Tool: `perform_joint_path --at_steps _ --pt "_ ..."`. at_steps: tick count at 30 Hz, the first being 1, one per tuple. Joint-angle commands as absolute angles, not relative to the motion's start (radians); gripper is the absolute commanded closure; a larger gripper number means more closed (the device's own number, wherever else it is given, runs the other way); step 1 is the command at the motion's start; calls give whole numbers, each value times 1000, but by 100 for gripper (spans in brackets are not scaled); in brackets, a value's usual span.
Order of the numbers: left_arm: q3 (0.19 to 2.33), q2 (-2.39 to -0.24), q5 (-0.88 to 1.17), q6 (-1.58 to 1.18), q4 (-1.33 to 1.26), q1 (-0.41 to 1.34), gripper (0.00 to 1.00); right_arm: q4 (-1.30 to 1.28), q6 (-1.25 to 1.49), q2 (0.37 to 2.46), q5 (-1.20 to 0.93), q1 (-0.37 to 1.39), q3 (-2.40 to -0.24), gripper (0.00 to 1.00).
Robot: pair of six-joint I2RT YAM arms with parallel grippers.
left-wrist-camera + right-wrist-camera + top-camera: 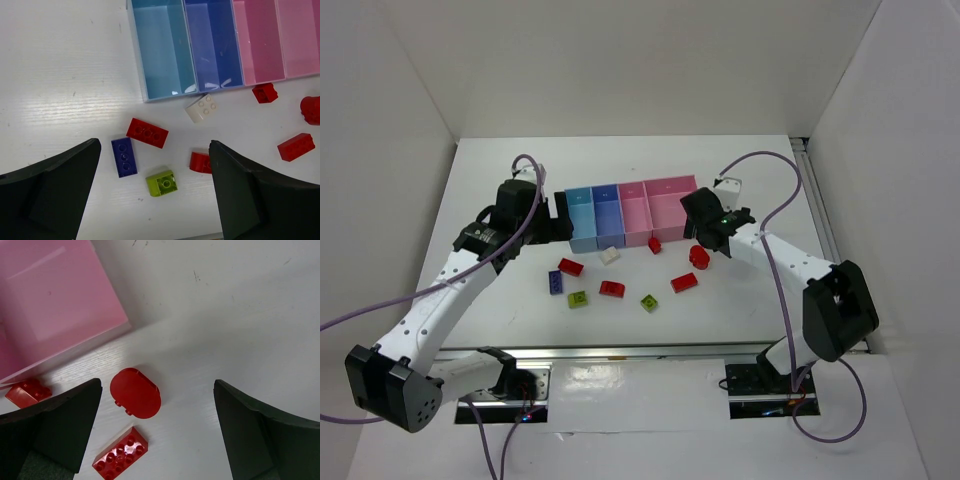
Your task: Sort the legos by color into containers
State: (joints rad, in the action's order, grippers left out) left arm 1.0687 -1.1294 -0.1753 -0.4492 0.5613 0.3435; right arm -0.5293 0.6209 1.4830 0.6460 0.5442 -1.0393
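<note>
Both tools stood open, gripping nothing. The left tool [155, 145] hovered over the left part of the scatter, above a purple-blue lego [124, 157], a red lego [147, 133] and a lime lego [162, 182]. The right tool [157, 385] hung over a rounded red lego [135, 393], just near of the wider pink container [60, 295]. A white lego [610, 255] lay just near of the periwinkle container [608, 212]. Every lego in view lay on the surface [740, 300], outside the containers.

Open over the table [485, 160] at upper left and along the top. Blocked centre-frame by the containers [632, 212], legos [611, 288] scattered just below.
</note>
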Motion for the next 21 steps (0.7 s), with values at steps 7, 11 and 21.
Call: perform_joint_path --at_steps 7,11,21 --pt "1042 -1094 -112 -451 545 342 0 -569 644 1417 638 554 -1028 0" --pt "1023 -1074 -112 -451 535 342 0 -569 644 1417 617 554 -1028 0" --pt "1023 -1094 -156 -492 563 342 0 -483 446 1329 388 733 -973 3"
